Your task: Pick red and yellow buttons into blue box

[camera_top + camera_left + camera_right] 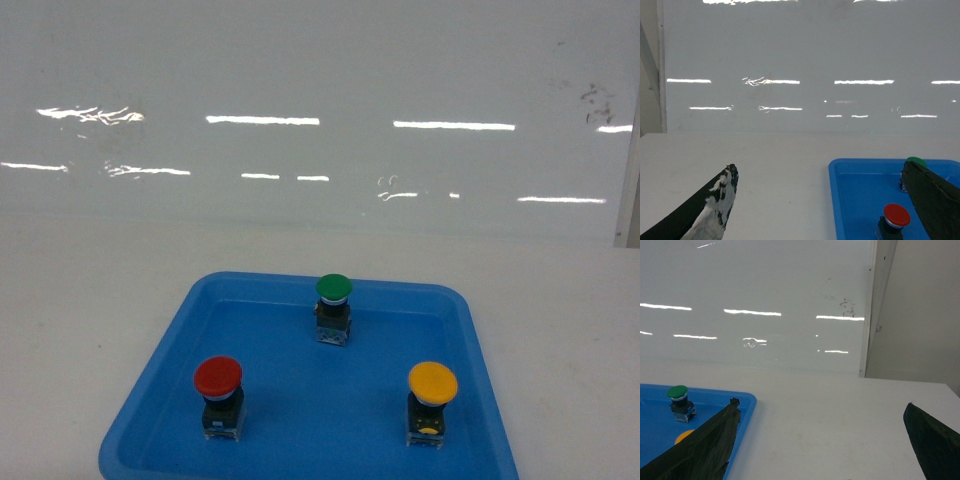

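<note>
The left gripper (pixel 825 200) hung about half open and empty over the worktop (pixel 80 300). In the shallow blue tray (pixel 160 360) the red button (pixel 218 376) stood upright front-left, the yellow button (pixel 432 384) front-right. The right gripper (pixel 822 432) gaped open, apparently holding nothing.

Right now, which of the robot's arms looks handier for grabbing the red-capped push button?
Probably the left. The red-capped push button stands on the left of the shallow blue plastic tray, and the left gripper, open, already sees it nearby. The right wrist view doesn't show it.
</note>
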Robot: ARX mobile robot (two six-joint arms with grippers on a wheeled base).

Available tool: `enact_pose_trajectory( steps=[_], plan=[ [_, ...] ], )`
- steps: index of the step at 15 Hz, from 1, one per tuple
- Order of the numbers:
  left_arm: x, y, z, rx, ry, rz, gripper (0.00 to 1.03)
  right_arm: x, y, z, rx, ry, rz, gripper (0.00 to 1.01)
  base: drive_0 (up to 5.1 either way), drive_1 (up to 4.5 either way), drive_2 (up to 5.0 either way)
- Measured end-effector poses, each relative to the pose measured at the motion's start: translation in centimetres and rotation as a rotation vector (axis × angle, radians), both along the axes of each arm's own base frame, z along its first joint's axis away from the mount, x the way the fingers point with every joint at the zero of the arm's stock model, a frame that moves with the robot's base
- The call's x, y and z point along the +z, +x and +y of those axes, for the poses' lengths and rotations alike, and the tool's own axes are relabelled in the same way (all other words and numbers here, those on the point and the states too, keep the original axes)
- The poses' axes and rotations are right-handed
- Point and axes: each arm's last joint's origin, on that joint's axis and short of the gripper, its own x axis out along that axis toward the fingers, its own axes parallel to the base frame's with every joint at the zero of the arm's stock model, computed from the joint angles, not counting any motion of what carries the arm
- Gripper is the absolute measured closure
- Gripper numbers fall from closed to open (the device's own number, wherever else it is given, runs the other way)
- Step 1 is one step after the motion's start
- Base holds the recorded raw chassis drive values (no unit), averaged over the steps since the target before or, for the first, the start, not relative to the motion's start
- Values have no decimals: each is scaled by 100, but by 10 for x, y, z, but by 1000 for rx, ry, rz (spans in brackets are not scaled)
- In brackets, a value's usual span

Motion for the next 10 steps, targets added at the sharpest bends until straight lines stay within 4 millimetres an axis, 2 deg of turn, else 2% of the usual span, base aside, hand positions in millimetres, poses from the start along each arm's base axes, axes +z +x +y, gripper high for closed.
enact_pose_trajectory(
  steps=[2,10],
  plan=[
    [0,0,0,0,0,0,5,0,0,0,0,0,0,3,0,0,0],
    [0,0,0,0,-1,0,85,0,0,0,0,0,0,3,0,0,0]
  ],
)
